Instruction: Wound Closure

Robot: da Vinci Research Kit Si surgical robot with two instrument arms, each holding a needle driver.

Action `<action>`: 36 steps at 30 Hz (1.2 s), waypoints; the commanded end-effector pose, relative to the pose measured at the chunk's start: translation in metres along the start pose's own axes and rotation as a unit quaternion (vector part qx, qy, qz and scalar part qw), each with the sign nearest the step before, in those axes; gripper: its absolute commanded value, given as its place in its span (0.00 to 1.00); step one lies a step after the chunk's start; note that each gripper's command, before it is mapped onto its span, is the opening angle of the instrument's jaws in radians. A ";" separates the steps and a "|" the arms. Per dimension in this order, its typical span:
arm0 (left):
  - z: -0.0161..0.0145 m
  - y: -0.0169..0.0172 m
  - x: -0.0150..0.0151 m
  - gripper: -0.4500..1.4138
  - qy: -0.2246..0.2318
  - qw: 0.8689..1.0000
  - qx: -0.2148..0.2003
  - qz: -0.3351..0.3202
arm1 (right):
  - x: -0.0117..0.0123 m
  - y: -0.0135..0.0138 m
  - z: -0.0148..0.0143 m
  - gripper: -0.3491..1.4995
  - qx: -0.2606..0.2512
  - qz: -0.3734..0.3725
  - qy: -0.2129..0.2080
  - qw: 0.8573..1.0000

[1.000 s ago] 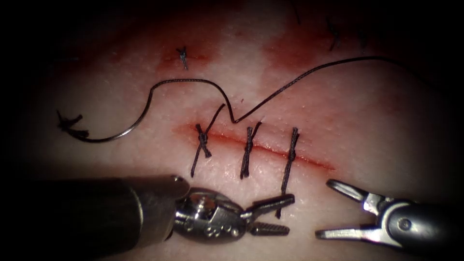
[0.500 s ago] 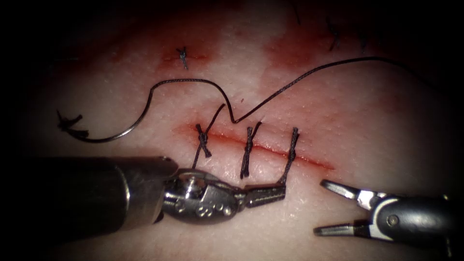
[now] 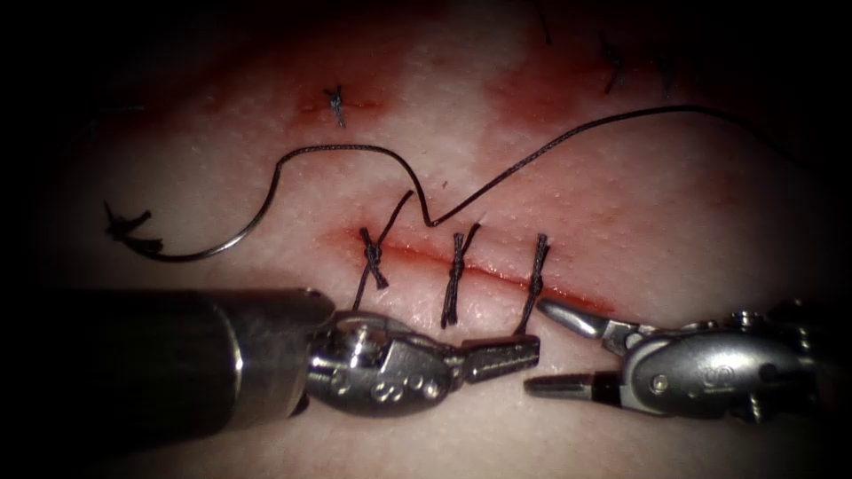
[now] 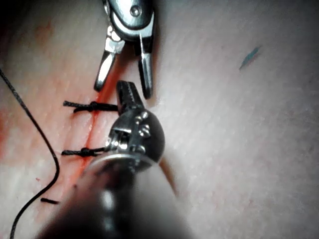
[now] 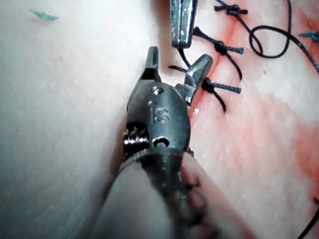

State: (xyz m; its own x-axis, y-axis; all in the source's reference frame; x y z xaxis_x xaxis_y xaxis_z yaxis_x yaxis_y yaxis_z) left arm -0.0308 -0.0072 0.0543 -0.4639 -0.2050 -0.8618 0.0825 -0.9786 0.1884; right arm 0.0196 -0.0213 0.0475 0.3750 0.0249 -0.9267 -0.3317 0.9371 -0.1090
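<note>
Thread tail of the rightmost stitch (image 3: 532, 293) sat clamped in the left tool (image 3: 513, 353), just below the cut (image 3: 497, 275). Right tool (image 3: 555, 350) hung gaping and empty just beside it, both blades to the right of that tail's line. Needle (image 3: 213, 250) lay loose on the tissue (image 3: 666, 222), well left of the cut, outside it.

No room, walls or furniture to make out. Strong light centred in endoscope view, fading to a dark vignette at all edges, esp. the corners. Wrist views pale, brightly lit. Small teal fleck (image 4: 248, 58) lying on pale ground, well apart from everything else.
</note>
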 end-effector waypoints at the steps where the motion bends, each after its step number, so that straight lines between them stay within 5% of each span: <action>1: 0.0008 0.0004 -0.0001 0.00 0.000 1.000 0.000 -0.001 | -0.0001 -0.0006 0.0014 0.69 -0.001 -0.001 0.007 1.000; 13: 0.0007 0.0010 0.0009 0.00 0.003 1.000 -0.006 -0.001 | -0.0006 -0.0009 0.0057 0.71 0.009 -0.053 0.064 0.996; 29: 0.0009 0.0016 0.0019 0.00 0.004 1.000 -0.011 0.001 | -0.0018 -0.0020 0.0075 0.79 0.007 -0.064 0.060 0.996; 34: 0.0009 0.0016 0.0019 0.00 0.003 1.000 -0.011 0.002 | -0.0021 -0.0019 0.0076 0.74 0.004 -0.064 0.055 0.996; 36: 0.0009 0.0016 0.0019 0.00 0.003 1.000 -0.011 0.002 | -0.0023 -0.0021 0.0076 0.56 -0.001 -0.068 0.055 0.996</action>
State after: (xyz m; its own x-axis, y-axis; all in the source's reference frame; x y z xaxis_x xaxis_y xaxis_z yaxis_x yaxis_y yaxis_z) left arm -0.0318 -0.0088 0.0528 -0.4585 -0.2087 -0.8639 0.1035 -0.9780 0.1814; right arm 0.0253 -0.0202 0.0519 0.3220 -0.1398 -0.9364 -0.2905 0.9268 -0.2382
